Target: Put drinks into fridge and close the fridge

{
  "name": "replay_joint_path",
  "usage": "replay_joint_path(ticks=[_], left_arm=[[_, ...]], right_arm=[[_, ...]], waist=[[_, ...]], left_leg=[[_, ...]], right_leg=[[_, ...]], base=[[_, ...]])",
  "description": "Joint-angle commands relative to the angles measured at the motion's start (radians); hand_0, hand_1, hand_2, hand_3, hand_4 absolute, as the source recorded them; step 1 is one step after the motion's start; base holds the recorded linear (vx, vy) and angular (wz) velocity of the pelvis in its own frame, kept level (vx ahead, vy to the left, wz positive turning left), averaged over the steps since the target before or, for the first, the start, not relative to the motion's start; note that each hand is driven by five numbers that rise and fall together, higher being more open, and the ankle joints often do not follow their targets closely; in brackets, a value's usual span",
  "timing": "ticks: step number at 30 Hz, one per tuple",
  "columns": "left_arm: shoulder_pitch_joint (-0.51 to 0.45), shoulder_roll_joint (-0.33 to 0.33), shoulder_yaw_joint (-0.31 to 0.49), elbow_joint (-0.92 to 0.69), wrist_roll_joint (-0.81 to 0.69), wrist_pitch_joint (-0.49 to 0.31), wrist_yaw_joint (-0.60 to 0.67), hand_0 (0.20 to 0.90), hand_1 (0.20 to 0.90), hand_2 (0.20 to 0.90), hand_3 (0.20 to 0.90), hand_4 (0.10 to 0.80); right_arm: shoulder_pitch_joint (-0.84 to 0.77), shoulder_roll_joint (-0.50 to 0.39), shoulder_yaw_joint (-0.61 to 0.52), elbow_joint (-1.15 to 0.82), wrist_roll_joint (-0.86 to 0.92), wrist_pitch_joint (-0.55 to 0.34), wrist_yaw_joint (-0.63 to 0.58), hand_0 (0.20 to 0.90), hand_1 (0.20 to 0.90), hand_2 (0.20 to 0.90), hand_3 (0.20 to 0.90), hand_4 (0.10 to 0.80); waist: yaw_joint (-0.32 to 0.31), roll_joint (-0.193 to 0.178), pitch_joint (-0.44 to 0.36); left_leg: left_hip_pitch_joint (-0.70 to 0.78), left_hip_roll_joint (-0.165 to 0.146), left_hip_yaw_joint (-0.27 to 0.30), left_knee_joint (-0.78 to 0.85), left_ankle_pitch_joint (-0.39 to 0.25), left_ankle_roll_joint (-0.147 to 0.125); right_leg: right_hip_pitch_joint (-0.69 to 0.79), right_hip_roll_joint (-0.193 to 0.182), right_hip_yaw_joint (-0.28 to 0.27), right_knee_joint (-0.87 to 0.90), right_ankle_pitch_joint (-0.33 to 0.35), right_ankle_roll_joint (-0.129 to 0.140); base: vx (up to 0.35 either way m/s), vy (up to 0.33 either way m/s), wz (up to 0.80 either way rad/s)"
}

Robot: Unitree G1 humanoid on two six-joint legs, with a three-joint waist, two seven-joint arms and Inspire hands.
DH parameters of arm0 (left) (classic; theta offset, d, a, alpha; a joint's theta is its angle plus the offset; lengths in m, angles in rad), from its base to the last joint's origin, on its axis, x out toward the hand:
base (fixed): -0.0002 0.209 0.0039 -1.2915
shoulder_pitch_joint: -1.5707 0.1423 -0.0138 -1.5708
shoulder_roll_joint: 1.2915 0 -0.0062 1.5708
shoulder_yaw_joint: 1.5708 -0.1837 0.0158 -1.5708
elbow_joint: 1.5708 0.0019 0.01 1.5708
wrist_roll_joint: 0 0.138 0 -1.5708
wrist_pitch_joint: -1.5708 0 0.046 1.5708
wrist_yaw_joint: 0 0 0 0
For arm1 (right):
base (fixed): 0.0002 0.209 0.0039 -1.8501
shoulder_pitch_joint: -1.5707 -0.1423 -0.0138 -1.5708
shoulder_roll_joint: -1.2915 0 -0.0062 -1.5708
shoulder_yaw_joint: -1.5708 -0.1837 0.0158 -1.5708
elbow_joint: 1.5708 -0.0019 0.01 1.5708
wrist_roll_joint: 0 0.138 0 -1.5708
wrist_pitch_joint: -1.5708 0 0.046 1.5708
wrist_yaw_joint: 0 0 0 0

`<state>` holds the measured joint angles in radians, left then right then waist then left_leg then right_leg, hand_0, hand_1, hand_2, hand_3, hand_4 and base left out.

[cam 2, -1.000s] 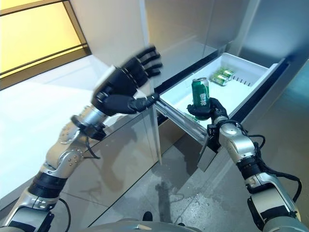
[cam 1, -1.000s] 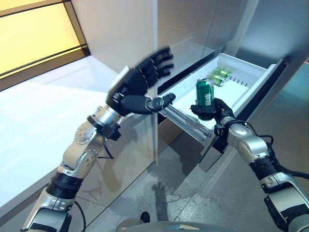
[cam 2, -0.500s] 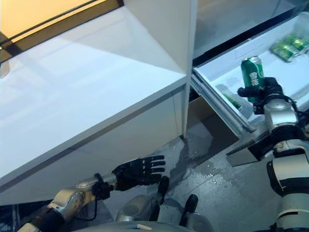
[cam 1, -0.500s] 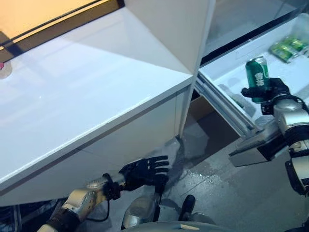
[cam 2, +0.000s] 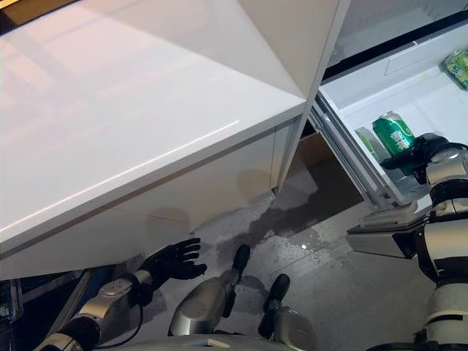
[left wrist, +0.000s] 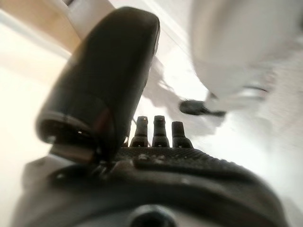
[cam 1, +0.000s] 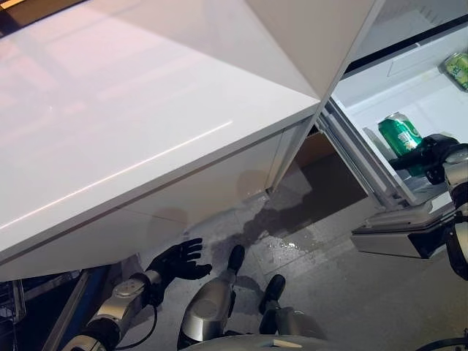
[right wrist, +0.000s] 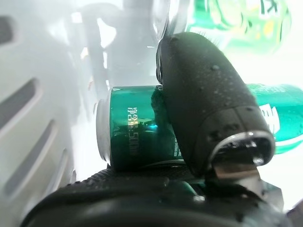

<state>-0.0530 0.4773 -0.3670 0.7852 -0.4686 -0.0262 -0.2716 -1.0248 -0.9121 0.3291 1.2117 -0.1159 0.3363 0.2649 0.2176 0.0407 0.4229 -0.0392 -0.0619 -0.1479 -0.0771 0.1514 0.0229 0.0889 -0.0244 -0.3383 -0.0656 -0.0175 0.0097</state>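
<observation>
My right hand is shut on a green can and holds it tipped over, low inside the open white fridge drawer, near its front. In the right wrist view my thumb is curled over the can. More green cans lie at the drawer's far end, and they also show in the right wrist view. My left hand hangs low by the floor under the white counter, open and empty, with its fingers straight.
A wide white counter runs along the left, beside the tall fridge cabinet. The drawer's grey front panel juts out over the grey floor, where a small wet patch shows.
The view has swung left and down. My right hand has lowered the can deeper into the drawer. My left hand has dropped a long way toward the floor.
</observation>
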Motion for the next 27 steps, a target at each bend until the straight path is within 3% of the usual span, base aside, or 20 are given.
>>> replay_joint_path(ticks=[1,12,20,23,25,27], left_arm=[[0.063,-0.011,0.049,0.023,0.078,-0.052,0.006,0.9,0.9,0.9,0.9,0.8],[0.049,-0.017,0.092,0.069,0.136,-0.022,0.01,0.9,0.9,0.9,0.9,0.8],[0.043,-0.017,0.085,0.022,0.124,-0.008,-0.004,0.9,0.9,0.9,0.9,0.8],[0.044,-0.018,0.081,0.011,0.13,0.001,-0.002,0.9,0.9,0.9,0.9,0.8],[0.049,-0.022,0.085,0.031,0.151,0.0,0.005,0.9,0.9,0.9,0.9,0.8],[0.056,-0.025,0.096,0.074,0.163,-0.017,0.009,0.9,0.9,0.9,0.9,0.8]], right_arm=[[-0.04,-0.094,0.116,-0.034,-0.039,0.015,0.071,0.9,0.9,0.9,0.9,0.8],[-0.079,-0.081,0.134,-0.131,-0.028,-0.034,0.033,0.9,0.9,0.9,0.9,0.8],[-0.126,-0.083,0.14,-0.233,0.108,-0.028,-0.009,0.9,0.9,0.9,0.9,0.8],[-0.128,-0.094,0.115,-0.288,0.229,-0.058,-0.07,0.9,0.9,0.9,0.9,0.8],[-0.128,-0.102,0.092,-0.363,0.368,-0.115,-0.173,0.9,0.9,0.9,0.9,0.8],[-0.115,-0.106,0.036,-0.481,0.512,-0.24,-0.342,0.9,0.9,0.9,0.9,0.8]], waist=[[0.0,-0.012,-0.018],[-0.013,-0.018,-0.017],[-0.036,-0.037,-0.042],[-0.046,-0.045,-0.052],[-0.055,-0.053,-0.061],[-0.071,-0.061,-0.075]], left_leg=[[-0.058,-0.017,0.067,0.171,-0.167,0.013],[-0.054,-0.019,0.093,0.177,-0.178,0.019],[-0.024,-0.014,0.126,0.164,-0.184,0.021],[-0.012,-0.012,0.138,0.16,-0.19,0.023],[0.006,-0.009,0.146,0.156,-0.198,0.025],[0.016,-0.007,0.154,0.154,-0.202,0.026]], right_leg=[[-0.149,-0.02,0.042,0.243,-0.086,-0.026],[-0.153,-0.023,0.067,0.235,-0.071,-0.011],[-0.134,-0.022,0.094,0.208,-0.049,0.006],[-0.128,-0.022,0.103,0.203,-0.044,0.011],[-0.115,-0.021,0.11,0.201,-0.044,0.016],[-0.109,-0.02,0.12,0.198,-0.044,0.018]], base=[[0.0,0.0,0.0],[-0.015,0.011,-0.04],[-0.025,0.02,-0.13],[-0.035,0.015,-0.16],[-0.013,0.015,-0.09],[-0.001,0.024,-0.15]])
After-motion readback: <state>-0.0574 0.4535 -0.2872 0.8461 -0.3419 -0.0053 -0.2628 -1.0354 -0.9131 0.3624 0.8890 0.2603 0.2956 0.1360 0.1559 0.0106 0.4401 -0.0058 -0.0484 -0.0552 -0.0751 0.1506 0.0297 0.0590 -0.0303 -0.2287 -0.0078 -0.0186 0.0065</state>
